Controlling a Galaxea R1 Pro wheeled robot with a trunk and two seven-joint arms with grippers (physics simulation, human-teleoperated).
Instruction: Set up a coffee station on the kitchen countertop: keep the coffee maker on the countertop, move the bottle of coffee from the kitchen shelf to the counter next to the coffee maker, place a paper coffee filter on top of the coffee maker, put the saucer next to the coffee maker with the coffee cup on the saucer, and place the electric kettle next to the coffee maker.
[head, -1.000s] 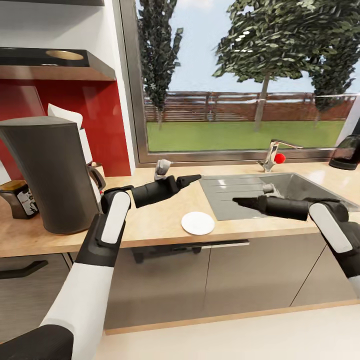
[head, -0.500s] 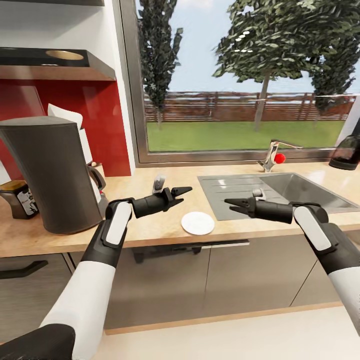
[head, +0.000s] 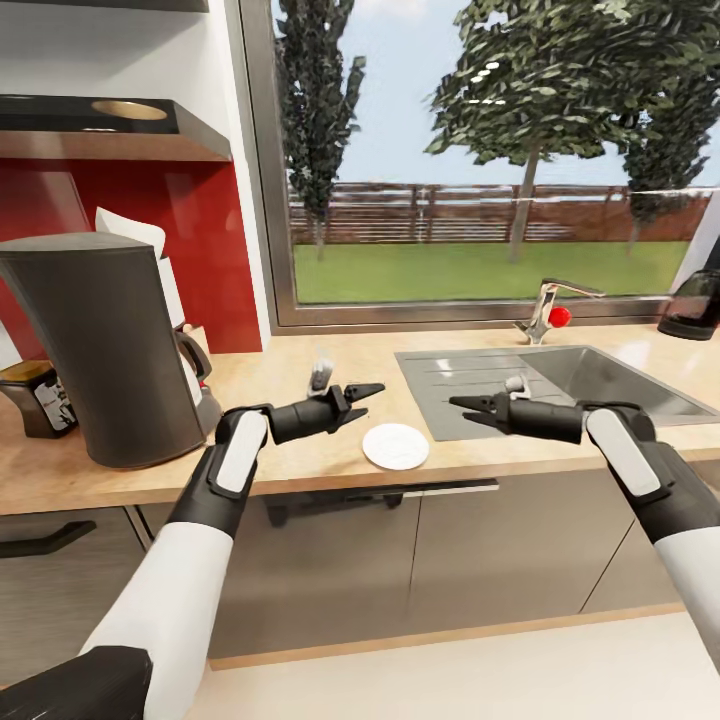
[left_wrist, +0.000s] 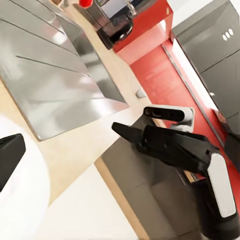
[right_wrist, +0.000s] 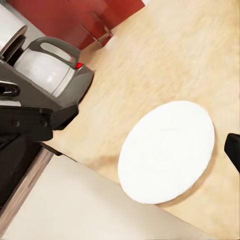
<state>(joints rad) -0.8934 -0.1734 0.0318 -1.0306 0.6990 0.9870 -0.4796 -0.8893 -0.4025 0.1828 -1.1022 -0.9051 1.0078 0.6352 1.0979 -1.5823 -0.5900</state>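
Head view, both end effectors spread, left (head: 366, 391), right (head: 466, 408), flanking saucer (head: 396, 446), right wrist adds coffee maker carafe (right_wrist: 47, 67)

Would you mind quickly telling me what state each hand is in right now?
Left hand: open, holding nothing, above the counter beside the saucer.
Right hand: open, holding nothing, over the sink's drainboard.

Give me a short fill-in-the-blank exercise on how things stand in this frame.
1. The saucer lies near the countertop's front edge with ____ on it.
2. The bottle of coffee stands on the countertop beside the ____.
3. The left gripper and right gripper both hold their jaws ____.
4. The steel sink lies under the ____ arm.

Missing words: nothing; coffee maker; open; right
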